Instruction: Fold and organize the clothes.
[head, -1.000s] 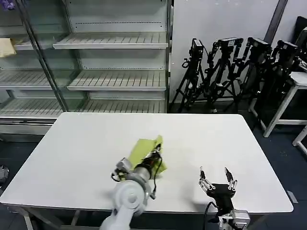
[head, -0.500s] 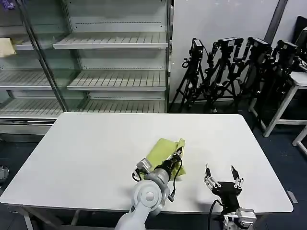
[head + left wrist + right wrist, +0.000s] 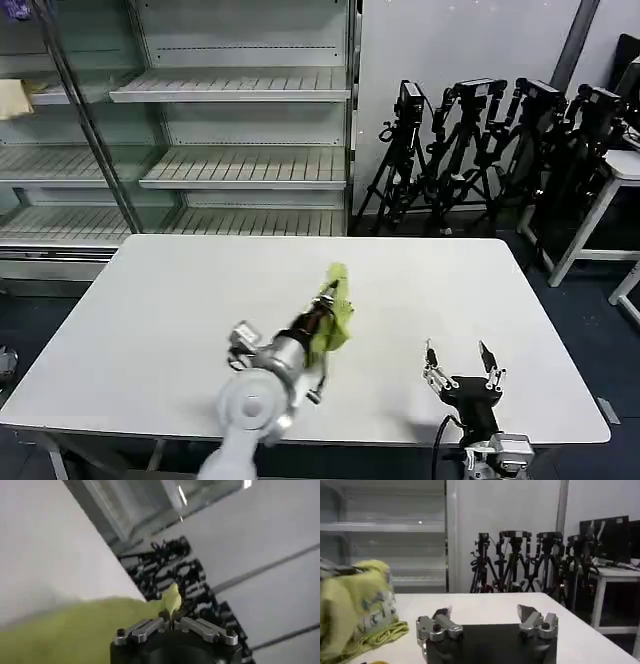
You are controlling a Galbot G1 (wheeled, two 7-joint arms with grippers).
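So the left gripper (image 3: 325,308) has the lime shirt (image 3: 336,312) pinched tight, jaws closed right on a fold of it, out over the middle of the white table (image 3: 160,300), a bit toward the near edge. The fabric is bunched up around and past the fingertips, with a little peak of cloth poking up beyond them toward the far edge. From the head camera the bundle looks like a narrow strip, its long axis running roughly from the near edge to the far edge, tilted a bit toward the right side. I can't tell if the lower part is touching the tabletop. The left wrist camera shows the clamp up close: the two jaws meet with a tuft of shirt (image 3: 170,599) sticking out between them and the rest spreading off to one side. The right wrist camera catches the white print on the shirt (image 3: 355,610), crumpled and facing that way. The right gripper (image 3: 460,362) sits near the table's near right corner, fingers spread wide with nothing in them.
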